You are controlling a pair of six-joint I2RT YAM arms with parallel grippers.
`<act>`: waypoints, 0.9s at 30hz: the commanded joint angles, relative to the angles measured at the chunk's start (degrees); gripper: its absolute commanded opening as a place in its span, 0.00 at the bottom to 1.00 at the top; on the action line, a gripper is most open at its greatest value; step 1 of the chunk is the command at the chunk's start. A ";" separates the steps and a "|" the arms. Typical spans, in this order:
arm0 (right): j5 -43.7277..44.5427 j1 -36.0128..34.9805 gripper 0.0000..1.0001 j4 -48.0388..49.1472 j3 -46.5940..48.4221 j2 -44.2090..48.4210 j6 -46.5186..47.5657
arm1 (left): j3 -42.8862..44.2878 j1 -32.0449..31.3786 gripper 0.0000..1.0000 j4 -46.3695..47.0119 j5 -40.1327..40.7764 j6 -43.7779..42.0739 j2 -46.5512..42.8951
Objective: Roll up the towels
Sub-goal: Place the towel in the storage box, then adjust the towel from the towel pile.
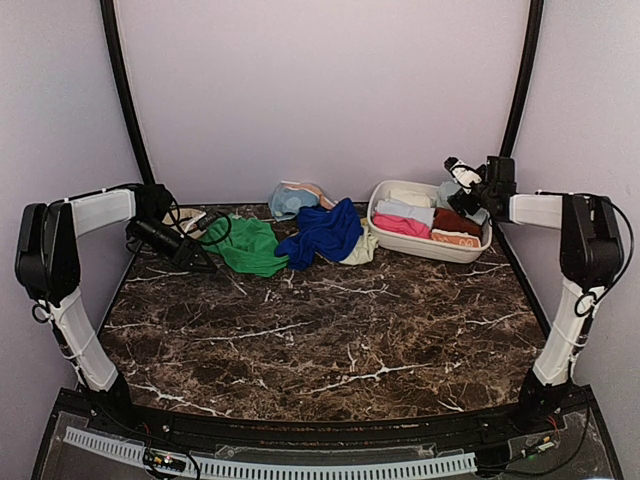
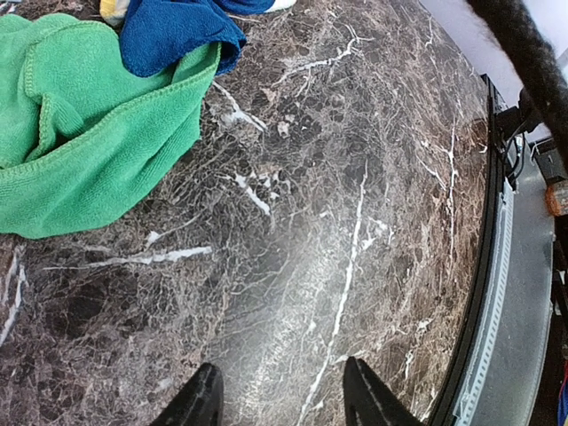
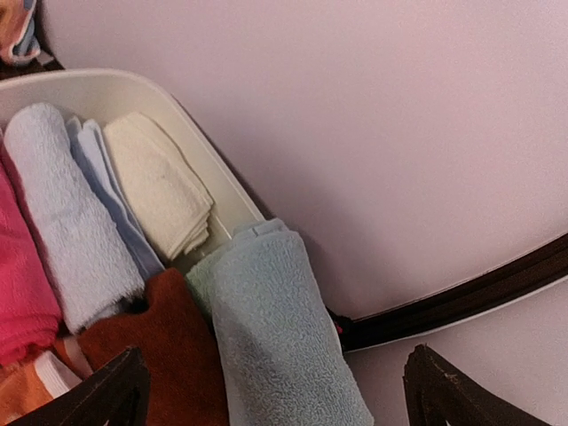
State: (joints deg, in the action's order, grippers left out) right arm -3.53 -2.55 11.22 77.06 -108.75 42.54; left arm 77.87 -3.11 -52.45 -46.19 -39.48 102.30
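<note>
Marble tabletop (image 1: 330, 330); R gripper (image 3: 277, 390) over basin (image 3: 89, 84)

Table (image 1: 330, 340): dark brown marble, white veins. Green towel (image 1: 248, 247), 10 o'clock; royal blue towel (image 1: 322, 233), 12 o'clock; light blue towel (image 1: 288, 201). White basin (image 1: 425, 250), 1 o'clock: pink roll (image 1: 400, 226), rust roll (image 1: 455, 222), pale blue roll (image 3: 275, 346).

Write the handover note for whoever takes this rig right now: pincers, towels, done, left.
Left pincer: open, empty, over the marble table beside the green towel.
Right pincer: open, above a pale blue roll at the end of the white basin.
Done: several rolled towels sit in the basin, a pink roll and a rust roll among them.
Left: the green towel, royal blue towel, light blue towel and pale patterned towel lie unrolled in a heap at the back.
</note>
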 commanded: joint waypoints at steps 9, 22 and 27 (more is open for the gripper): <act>-2.13 -11.94 1.00 30.47 -21.76 18.51 -48.17 | -10.38 1.01 0.62 24.83 18.71 15.86 -16.61; 6.50 -15.06 1.00 6.95 -20.45 32.86 -52.99 | -15.57 8.11 0.99 29.12 21.37 17.27 -20.38; 9.99 -12.68 1.00 6.20 -19.34 33.46 -64.59 | -17.76 9.80 0.99 28.65 20.20 16.47 -24.03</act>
State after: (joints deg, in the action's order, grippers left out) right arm 6.07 -17.08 18.48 58.06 -76.51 -14.22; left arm 61.80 5.69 -22.50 -24.32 -22.26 82.15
